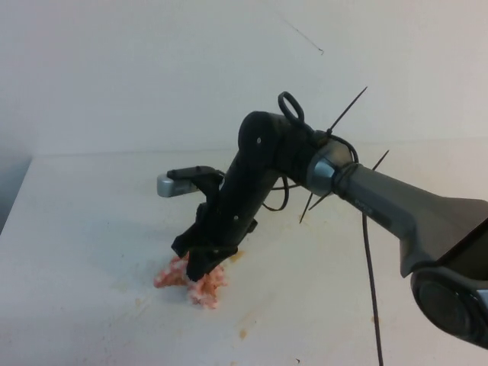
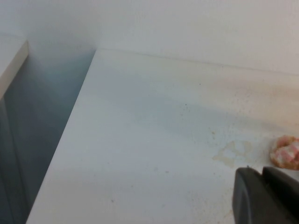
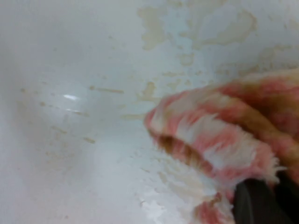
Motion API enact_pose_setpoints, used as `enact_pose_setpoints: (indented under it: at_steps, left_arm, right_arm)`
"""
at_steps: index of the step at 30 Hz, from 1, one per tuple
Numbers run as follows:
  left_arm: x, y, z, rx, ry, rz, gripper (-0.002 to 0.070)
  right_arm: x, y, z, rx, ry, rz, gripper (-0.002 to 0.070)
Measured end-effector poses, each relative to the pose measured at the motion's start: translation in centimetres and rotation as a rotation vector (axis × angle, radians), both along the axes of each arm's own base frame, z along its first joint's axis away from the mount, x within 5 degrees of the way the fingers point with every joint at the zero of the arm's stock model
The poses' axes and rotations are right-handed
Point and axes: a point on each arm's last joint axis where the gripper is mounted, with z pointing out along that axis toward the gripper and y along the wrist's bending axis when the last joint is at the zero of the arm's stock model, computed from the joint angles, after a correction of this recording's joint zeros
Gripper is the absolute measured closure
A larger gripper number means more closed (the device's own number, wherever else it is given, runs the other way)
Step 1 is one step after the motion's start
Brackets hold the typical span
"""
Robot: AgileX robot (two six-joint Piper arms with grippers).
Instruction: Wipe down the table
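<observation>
In the high view, the right gripper [image 1: 203, 268] stood left of the frame's centre at the end of its black arm, tipped down onto a fluffy pink-and-white cloth [image 1: 194, 286]. Its jaws were closed narrowly on the cloth, which was pressed against the white table top [image 1: 84, 236]. A small brownish stain [image 1: 242, 333] lay lower right of the cloth, and a thin black cable [image 1: 371, 290] ran down the right side of the frame. The left arm did not appear here.

In the left wrist view, the left gripper [image 2: 264, 182] showed only as a dark block in the lower right corner; whether it was wide or narrow could not be told. Just above it, at the right edge, sat the cloth, with a pale tan ring-shaped stain [image 2: 232, 153] beside it towards the centre.

In the right wrist view, the cloth filled the right half, bunched against a dark finger [image 3: 259, 203] in the lower right corner. Tan smears [image 3: 205, 28] spread across the top of the frame.
</observation>
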Motion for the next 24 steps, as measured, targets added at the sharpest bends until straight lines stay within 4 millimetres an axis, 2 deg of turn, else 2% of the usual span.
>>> enact_pose_setpoints:
  at_steps: [2,6,9,14,18,21,24]
  left_arm:
    - [0.0,0.0,0.0,0.000,0.000,0.000,0.0679]
    - [0.0,0.0,0.0,0.000,0.000,0.000,0.0679]
    - [0.0,0.0,0.0,0.000,-0.001,0.000,0.0679]
    - [0.0,0.0,0.0,0.000,-0.001,0.000,0.0679]
    - [0.0,0.0,0.0,0.000,-0.001,0.000,0.0679]
    - [0.0,0.0,0.0,0.000,-0.001,0.000,0.0679]
    - [0.0,0.0,0.0,0.000,-0.001,0.000,0.0679]
  right_arm:
    - [0.3,-0.3,-1.6,-0.050,0.040,-0.047,0.0653]
    - [1.5,-1.8,-1.8,-0.113,0.064,-0.164,0.0653]
    - [3.2,-4.1,-1.6,-0.158,0.047,-0.241,0.0653]
    - [6.9,-9.8,-1.6,-0.194,0.037,-0.384,0.0654]
    - [9.0,-14.0,-1.5,-0.204,0.037,-0.474,0.0654]
    - [9.8,-15.9,-1.4,-0.220,0.019,-0.498,0.0654]
    - [10.0,-16.5,-0.9,-0.238,-0.017,-0.481,0.0654]
